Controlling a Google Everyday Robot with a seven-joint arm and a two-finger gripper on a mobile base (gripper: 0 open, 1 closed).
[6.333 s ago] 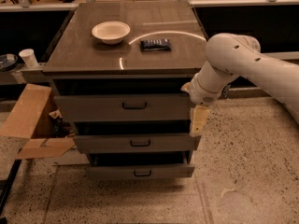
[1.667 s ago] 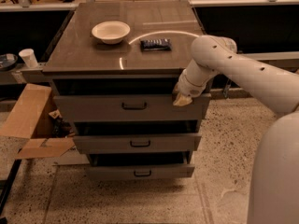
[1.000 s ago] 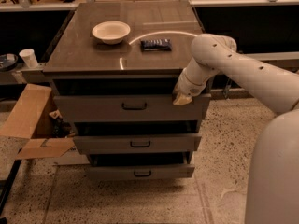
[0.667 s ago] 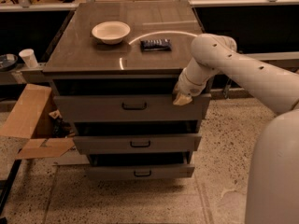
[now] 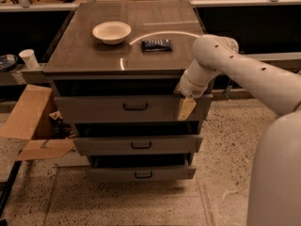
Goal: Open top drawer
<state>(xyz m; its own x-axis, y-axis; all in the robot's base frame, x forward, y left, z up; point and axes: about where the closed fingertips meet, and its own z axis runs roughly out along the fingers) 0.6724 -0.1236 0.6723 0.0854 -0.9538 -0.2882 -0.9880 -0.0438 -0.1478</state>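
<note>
While the top drawer (image 5: 94,110) shows a dark gap above | gripper (image 5: 186,108) at its front's right end | grip: cannot tell

Three drawers are counted in one cabinet (image 5: 84,55): the top drawer (image 5: 89,109), a middle drawer (image 5: 103,145) and a bottom drawer (image 5: 113,174), each fitted with one handle (image 5: 135,107). On the cabinet one bowl (image 5: 111,32) and one dark packet (image 5: 157,44) are seen, and to the left one cup (image 5: 29,58) and one cardboard box (image 5: 30,121). One arm (image 5: 244,72) is counted, its one gripper (image 5: 186,108) placed at the top drawer's right end.
</note>
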